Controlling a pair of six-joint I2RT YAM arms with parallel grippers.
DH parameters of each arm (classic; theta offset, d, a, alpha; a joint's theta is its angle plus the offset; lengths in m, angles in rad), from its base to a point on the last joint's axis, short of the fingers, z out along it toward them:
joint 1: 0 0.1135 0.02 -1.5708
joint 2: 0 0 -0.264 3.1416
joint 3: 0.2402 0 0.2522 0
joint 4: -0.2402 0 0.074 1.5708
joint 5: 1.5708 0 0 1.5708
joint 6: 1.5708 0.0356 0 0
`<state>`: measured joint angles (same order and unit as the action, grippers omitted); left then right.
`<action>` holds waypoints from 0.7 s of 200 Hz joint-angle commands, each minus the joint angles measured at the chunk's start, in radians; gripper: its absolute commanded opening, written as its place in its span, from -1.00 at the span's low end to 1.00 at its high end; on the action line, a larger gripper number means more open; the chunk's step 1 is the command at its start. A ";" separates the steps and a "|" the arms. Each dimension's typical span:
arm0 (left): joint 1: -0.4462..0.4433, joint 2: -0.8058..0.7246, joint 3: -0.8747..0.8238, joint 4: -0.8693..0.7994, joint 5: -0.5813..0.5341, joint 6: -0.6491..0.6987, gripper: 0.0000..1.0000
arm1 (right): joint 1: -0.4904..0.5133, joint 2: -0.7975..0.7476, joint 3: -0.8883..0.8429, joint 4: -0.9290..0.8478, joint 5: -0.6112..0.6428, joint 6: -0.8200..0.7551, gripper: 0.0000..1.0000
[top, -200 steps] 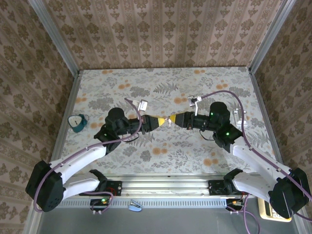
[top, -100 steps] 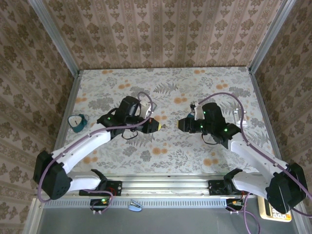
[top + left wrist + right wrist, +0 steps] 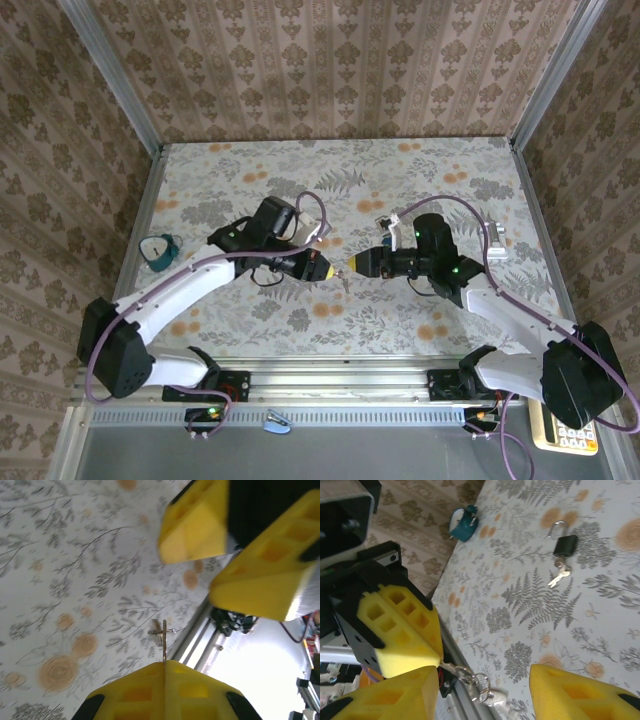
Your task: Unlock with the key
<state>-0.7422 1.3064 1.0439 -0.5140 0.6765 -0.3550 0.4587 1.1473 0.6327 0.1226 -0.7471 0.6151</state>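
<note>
Passing the key (image 3: 164, 645) between the arms appeared to be the step in hand, above the flowered table (image 3: 420, 170). The left gripper (image 3: 323, 268) was clamped flat on the key, whose head stuck out past its fingertips. Directly opposite the left gripper, nearly tip to tip, the right gripper (image 3: 361, 263) stood with its jaws wide apart and empty. The padlock (image 3: 564, 544) lay on the table well apart from the left gripper, with what looked like a further key at its base. A key ring (image 3: 479, 682) dangled just below the left gripper. The next move probably called for the right jaws to close squarely on the exposed key without twisting it. No brand, label or writing was legible.
</note>
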 commanded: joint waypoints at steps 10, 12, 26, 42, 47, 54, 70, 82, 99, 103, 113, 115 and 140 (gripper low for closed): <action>0.020 -0.075 -0.041 0.161 0.130 -0.060 -1.00 | 0.000 -0.033 -0.031 0.175 -0.132 0.073 0.05; 0.020 -0.077 -0.043 0.167 0.134 -0.061 -1.00 | -0.001 -0.033 -0.030 0.179 -0.135 0.076 0.05; 0.024 -0.089 -0.051 0.193 0.148 -0.079 -1.00 | 0.000 -0.044 -0.033 0.201 -0.149 0.087 -0.01; 0.023 -0.090 -0.051 0.191 0.149 -0.078 -1.00 | -0.002 -0.059 -0.034 0.222 -0.156 0.099 -0.07; 0.023 -0.089 -0.052 0.189 0.148 -0.079 -1.00 | -0.002 -0.065 -0.034 0.226 -0.157 0.102 -0.06; 0.023 -0.087 -0.053 0.187 0.149 -0.078 -1.00 | -0.002 -0.071 -0.034 0.231 -0.155 0.106 -0.03; 0.024 -0.087 -0.054 0.187 0.148 -0.078 -1.00 | -0.001 -0.086 -0.033 0.242 -0.156 0.115 0.00; 0.024 -0.088 -0.054 0.192 0.144 -0.080 -1.00 | -0.002 -0.090 -0.029 0.241 -0.165 0.115 -0.02; 0.023 -0.089 -0.060 0.203 0.143 -0.085 -1.00 | -0.002 -0.086 -0.027 0.246 -0.187 0.121 -0.10; 0.023 -0.088 -0.059 0.206 0.143 -0.086 -1.00 | 0.000 -0.083 -0.027 0.249 -0.193 0.122 -0.11; 0.024 -0.088 -0.062 0.214 0.145 -0.089 -1.00 | 0.001 -0.080 -0.025 0.240 -0.198 0.119 -0.10; 0.024 -0.087 -0.062 0.216 0.145 -0.091 -1.00 | 0.001 -0.080 -0.025 0.238 -0.195 0.118 -0.10; 0.024 -0.088 -0.064 0.226 0.150 -0.096 -1.00 | 0.004 -0.080 -0.027 0.231 -0.187 0.109 -0.02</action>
<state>-0.7238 1.2289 0.9886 -0.3244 0.7956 -0.4339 0.4587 1.0733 0.6060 0.3370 -0.8997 0.7261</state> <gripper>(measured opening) 0.065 0.487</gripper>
